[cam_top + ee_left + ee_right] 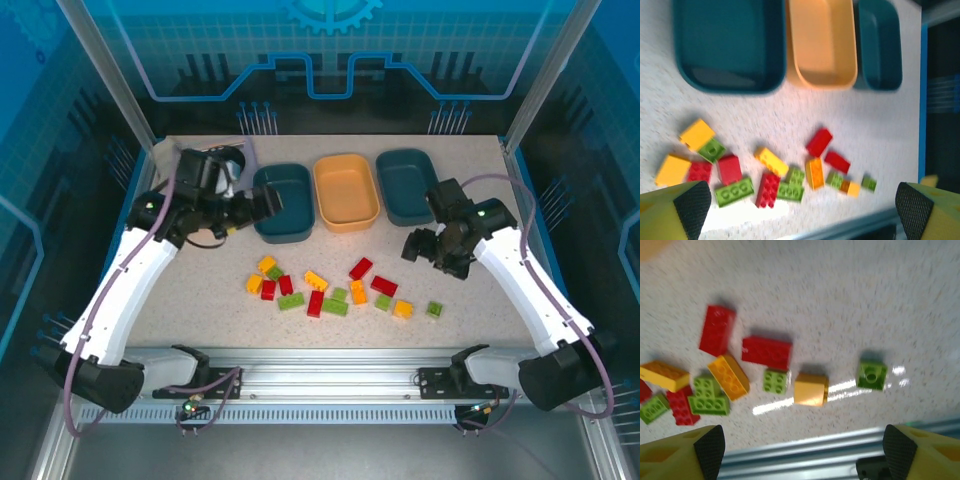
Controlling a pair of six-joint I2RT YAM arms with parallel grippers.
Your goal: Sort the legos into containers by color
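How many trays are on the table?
3, side by side in a row at the far side: the left teal tray, the orange tray in the middle, and the right teal tray. All look empty; none seems hidden.

Orange tray [822, 45] blurred, cut off at top edge

Bright, even overhead light; the tabletop [200, 300] is sharp from above. Both wrist views are motion-blurred. White glare streaks lie just ahead of the right pincer [805, 449], where legos [766, 352] cast short soft shadows.
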